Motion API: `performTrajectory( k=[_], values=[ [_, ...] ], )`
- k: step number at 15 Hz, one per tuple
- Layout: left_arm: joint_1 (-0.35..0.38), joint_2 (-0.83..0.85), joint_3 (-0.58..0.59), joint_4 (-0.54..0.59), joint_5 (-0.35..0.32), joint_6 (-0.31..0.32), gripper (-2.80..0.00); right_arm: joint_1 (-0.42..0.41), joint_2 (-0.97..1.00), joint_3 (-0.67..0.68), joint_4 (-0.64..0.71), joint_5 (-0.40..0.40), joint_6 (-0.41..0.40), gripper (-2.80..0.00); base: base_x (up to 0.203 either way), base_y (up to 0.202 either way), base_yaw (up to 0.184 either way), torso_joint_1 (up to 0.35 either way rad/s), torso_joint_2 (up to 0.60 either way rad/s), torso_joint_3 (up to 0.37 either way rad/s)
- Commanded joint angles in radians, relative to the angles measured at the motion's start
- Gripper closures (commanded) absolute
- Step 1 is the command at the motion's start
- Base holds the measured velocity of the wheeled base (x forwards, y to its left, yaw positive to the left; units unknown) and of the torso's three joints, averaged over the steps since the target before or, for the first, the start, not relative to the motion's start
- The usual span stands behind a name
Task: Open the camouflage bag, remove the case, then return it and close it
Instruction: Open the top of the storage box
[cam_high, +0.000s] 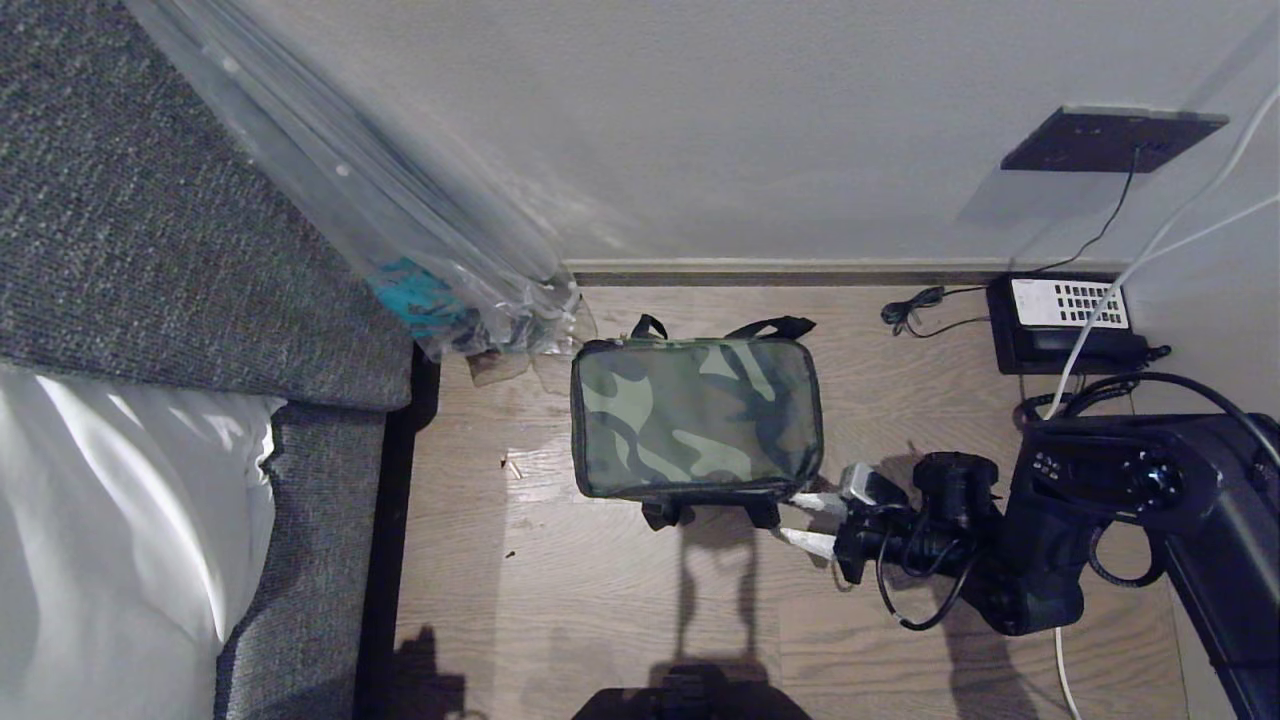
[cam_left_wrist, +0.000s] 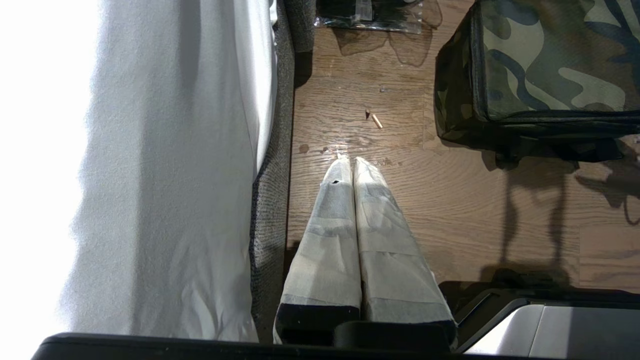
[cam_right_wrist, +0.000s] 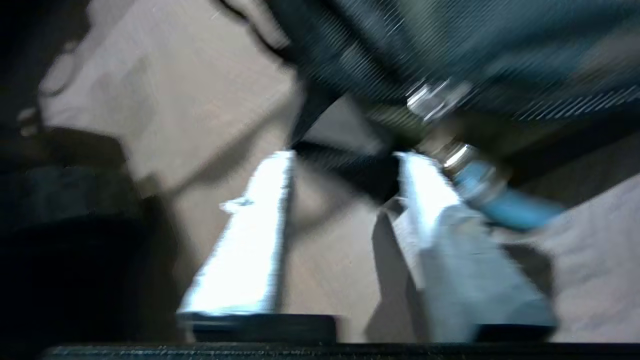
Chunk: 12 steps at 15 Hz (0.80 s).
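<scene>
The camouflage bag (cam_high: 695, 415) stands on the wooden floor with its green top panel lying flat; it also shows in the left wrist view (cam_left_wrist: 550, 60). The case is hidden. My right gripper (cam_high: 790, 518) is at the bag's near right corner, open, with floor visible between its taped fingers (cam_right_wrist: 346, 157). A blue zip pull (cam_right_wrist: 500, 200) on a metal ring lies just outside one finger, and a black strap crosses at the fingertips. Nothing is held. My left gripper (cam_left_wrist: 348, 161) hangs shut over the floor left of the bag.
A grey sofa (cam_high: 150, 250) with a white sheet (cam_high: 110, 540) fills the left. Some clear plastic leans behind the bag. A black device with a white keypad (cam_high: 1065, 320) and cables sit by the wall at right. Small debris (cam_high: 512, 465) lies on the floor.
</scene>
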Motion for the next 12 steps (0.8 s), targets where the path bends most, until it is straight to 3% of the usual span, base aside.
performTrajectory(
  k=[1,5,10,12],
  values=[
    [0.000,0.000,0.000,0.000,0.000,0.000,0.00,0.000,-0.032,0.026,0.019,0.006,-0.006,-2.80,0.000,0.000,0.000,0.000,0.00,0.000],
    [0.000,0.000,0.000,0.000,0.000,0.000,0.00,-0.013,-0.072,0.047,0.040,0.011,-0.010,-2.80,0.000,0.000,0.000,0.000,0.00,0.000],
    [0.000,0.000,0.000,0.000,0.000,0.001,0.00,-0.030,-0.013,-0.014,-0.088,0.012,-0.014,-2.80,0.000,0.000,0.000,0.000,0.00,0.000],
    [0.000,0.000,0.000,0.000,0.000,0.001,0.00,-0.046,-0.017,-0.009,-0.076,0.012,-0.035,-2.80,0.000,0.000,0.000,0.000,0.00,0.000]
  ],
)
